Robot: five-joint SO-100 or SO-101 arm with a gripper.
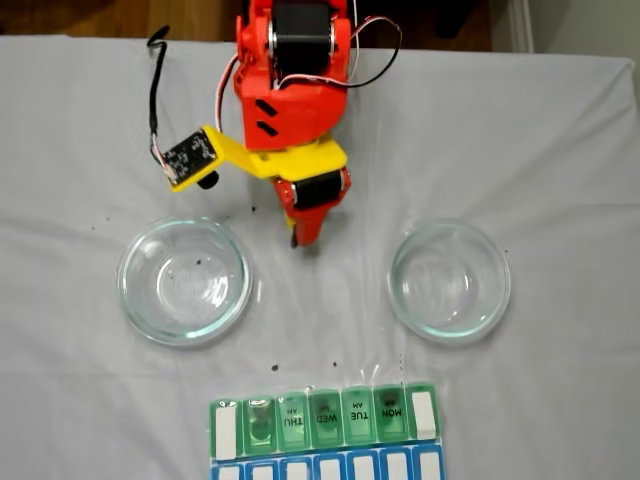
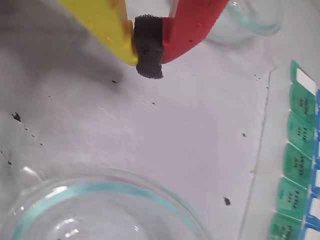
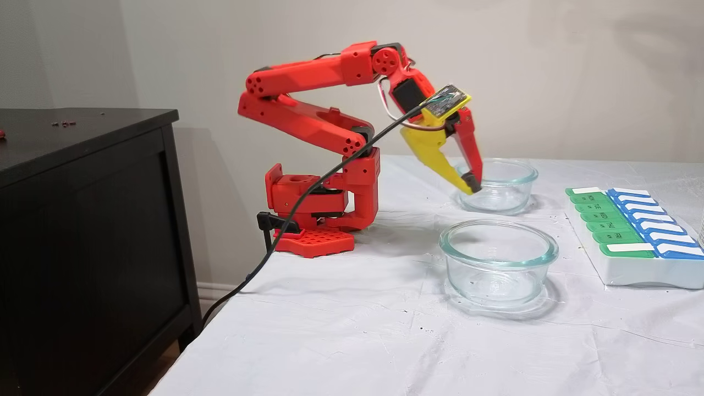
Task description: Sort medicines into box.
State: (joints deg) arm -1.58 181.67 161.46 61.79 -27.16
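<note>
The gripper point(image 1: 303, 240) hangs over the middle of the bench point(image 1: 560, 150), between the two dishes and above the cloth. Its yellow and red fingers are pressed together on their dark foam pad point(image 2: 148, 46), with nothing between them. In the side fixed view the tip point(image 3: 472, 187) is low, near the far dish point(image 3: 498, 187).

The box point(image 1: 325, 425) lies at the near edge of the bench as the top fixed view shows it, straight ahead of the gripper past the gap between the dishes, its long axis running along that edge. Its green lids look shut, except perhaps one near THU, where a dark round shape point(image 1: 260, 420) shows; I cannot tell whether that is a medicine.

Both dishes, one point(image 1: 184, 280) on the left and one point(image 1: 449, 280) on the right in the top view, look empty apart from a few specks. No loose balls are plain on the cloth, so the sorting seems nearly or fully done.
</note>
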